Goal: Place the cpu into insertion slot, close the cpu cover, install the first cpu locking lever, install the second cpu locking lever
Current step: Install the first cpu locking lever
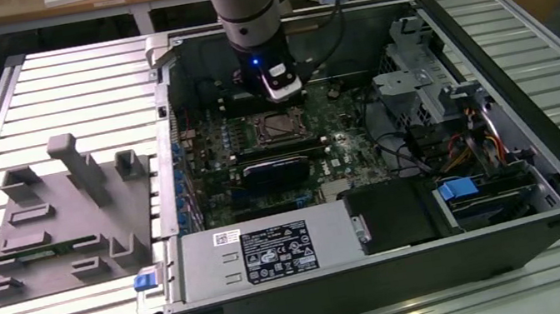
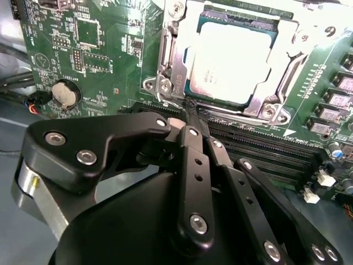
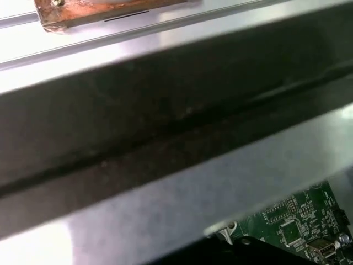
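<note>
In the second wrist view the claw (image 2: pixel 187 110) fills the foreground, its two black fingers (image 2: pixel 194 165) drawn together into one narrow tip with nothing visibly between them. That tip sits at the edge of the insertion slot (image 2: pixel 175 83), just beside the socket's silvery rim and next to the long memory slots (image 2: pixel 259 149).

Just beyond the tip, the cpu (image 2: pixel 231 61) lies flat inside the slot, its dull metal top facing up. The cpu cover (image 2: pixel 287 33) appears to lie down around it, the chip showing through the frame's window. The first two steps therefore look done, and the work in hand appears to be one of the locking levers, judging by where the closed tip rests. Any lever move from here would call for a fine, steady push along the socket's edge without slipping onto the chip or the memory slots.

The levers themselves are hard to pick out from the rim's metalwork, so whether either is latched cannot be told. The far side of the socket is cut off.

In the exterior view the arm (image 1: pixel 247 10) reaches down into the open computer case (image 1: pixel 389 275), which lies on a slatted tabletop (image 1: pixel 529 25); the socket is small there and just below the wrist. A grey fixture tray (image 1: pixel 56 234) sits on the exterior view's left.
</note>
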Tool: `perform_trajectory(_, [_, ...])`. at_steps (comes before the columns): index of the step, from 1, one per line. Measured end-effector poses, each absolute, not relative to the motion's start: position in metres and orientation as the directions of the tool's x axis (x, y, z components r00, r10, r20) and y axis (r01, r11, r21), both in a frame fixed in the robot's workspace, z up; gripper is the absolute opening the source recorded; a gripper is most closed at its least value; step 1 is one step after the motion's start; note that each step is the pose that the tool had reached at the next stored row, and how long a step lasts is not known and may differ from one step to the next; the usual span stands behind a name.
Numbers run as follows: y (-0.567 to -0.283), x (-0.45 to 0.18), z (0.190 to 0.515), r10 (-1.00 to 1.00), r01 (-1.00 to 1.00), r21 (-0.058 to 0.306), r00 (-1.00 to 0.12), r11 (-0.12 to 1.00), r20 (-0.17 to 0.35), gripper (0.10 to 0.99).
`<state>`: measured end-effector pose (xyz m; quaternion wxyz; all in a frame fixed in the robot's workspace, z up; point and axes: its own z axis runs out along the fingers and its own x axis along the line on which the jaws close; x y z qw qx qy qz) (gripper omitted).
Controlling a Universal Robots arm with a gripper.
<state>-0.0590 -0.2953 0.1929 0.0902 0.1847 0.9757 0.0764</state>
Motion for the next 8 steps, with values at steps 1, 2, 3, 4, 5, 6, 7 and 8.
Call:
perform_trajectory(1, [-0.2954, -0.0589, 0.1927, 0.375, 0.348, 0.181, -0.915, 0.92, -0.148, 0.102])
perform_trajectory(2, [-0.2954, -0.0589, 0.1927, 0.376, 0.348, 0.181, -0.915, 0.92, -0.148, 0.102])
perform_trajectory(3, [-0.2954, -0.0589, 0.1927, 0.376, 0.348, 0.181, -0.915, 0.92, -0.148, 0.102])
perform_trajectory(4, [-0.2954, -0.0588, 0.1926, 0.376, 0.348, 0.181, -0.915, 0.92, -0.148, 0.102])
perform_trajectory(5, [-0.2954, -0.0588, 0.1927, 0.376, 0.348, 0.181, -0.915, 0.92, -0.148, 0.102])
perform_trajectory(6, [-0.2954, -0.0587, 0.1933, 0.376, 0.348, 0.182, -0.915, 0.92, -0.148, 0.102])
perform_trajectory(7, [-0.2953, -0.0587, 0.1945, 0.376, 0.348, 0.182, -0.915, 0.92, -0.148, 0.102])
perform_trajectory(8, [-0.2954, -0.0587, 0.196, 0.376, 0.348, 0.181, -0.915, 0.92, -0.148, 0.102])
